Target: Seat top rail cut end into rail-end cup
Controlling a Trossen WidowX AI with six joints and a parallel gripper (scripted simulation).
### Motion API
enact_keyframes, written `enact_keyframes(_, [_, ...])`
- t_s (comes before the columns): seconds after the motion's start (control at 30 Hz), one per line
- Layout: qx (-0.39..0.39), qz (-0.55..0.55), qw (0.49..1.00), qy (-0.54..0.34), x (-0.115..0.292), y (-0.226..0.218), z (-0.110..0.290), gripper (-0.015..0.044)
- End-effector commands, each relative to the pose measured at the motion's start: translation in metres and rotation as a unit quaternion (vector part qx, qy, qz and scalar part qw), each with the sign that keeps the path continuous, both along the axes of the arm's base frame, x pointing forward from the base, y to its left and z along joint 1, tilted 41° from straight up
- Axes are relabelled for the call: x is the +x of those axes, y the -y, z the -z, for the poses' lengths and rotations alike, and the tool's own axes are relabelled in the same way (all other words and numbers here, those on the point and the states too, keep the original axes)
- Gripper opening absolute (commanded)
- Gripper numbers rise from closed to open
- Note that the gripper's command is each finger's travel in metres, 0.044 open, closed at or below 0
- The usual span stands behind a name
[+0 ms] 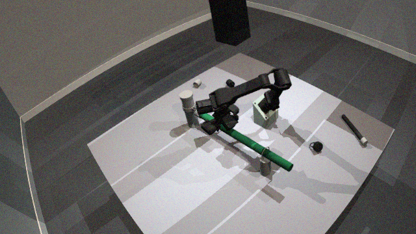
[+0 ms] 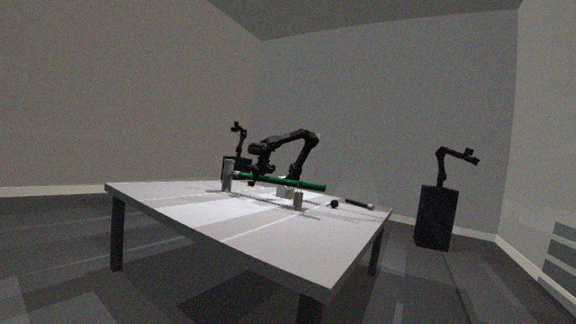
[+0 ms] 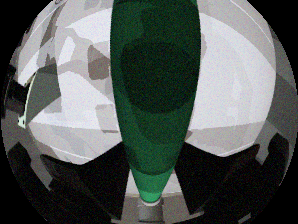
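Note:
The green rail point(image 1: 244, 139) point(image 2: 310, 184) point(image 3: 155, 145) runs slightly sloped above the table. My gripper point(image 1: 220, 126) point(image 2: 261, 176) point(image 3: 150, 141) is shut on it near its post end, one finger on each side. The rail passes through the wire loop on the short post point(image 1: 265, 167) point(image 2: 298, 202), its far end sticking out beyond. The big grey post point(image 1: 192, 120) point(image 2: 226, 184) has a pale cap point(image 1: 186, 94) and a thin band point(image 1: 188, 108) high up, below the cap. A pale cup rim point(image 3: 151, 201) shows at the rail's end. The depth of the rail in the cup is hidden.
A pale green box point(image 1: 266, 119) stands under my arm's base end. A black looped cap point(image 1: 316, 146) point(image 2: 334, 203) and a dark rod point(image 1: 353, 128) point(image 2: 356, 203) lie to the right. A small white fitting point(image 1: 197, 83) and a black one point(image 1: 230, 82) lie behind the big post.

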State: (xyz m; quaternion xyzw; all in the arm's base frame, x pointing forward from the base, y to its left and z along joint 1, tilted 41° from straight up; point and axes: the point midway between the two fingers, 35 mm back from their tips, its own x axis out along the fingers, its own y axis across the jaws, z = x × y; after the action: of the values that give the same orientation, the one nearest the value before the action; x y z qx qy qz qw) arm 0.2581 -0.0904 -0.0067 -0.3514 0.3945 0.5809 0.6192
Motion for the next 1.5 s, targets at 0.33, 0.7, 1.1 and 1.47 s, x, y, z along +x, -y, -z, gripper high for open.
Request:
enact_keyframes(0.33, [-0.005, 0.002, 1.0, 0.005, 0.002, 0.006, -0.004, 0.0])
enact_keyframes(0.7, [0.0, -0.001, 1.0, 0.0, 0.0, 0.002, -0.001, 0.0])
enact_keyframes(1.1, [0.0, -0.001, 1.0, 0.0, 0.001, 0.008, 0.003, 0.0])
enact_keyframes(1.47, [-0.001, -0.001, 1.0, 0.0, 0.001, 0.013, 0.006, 0.0])
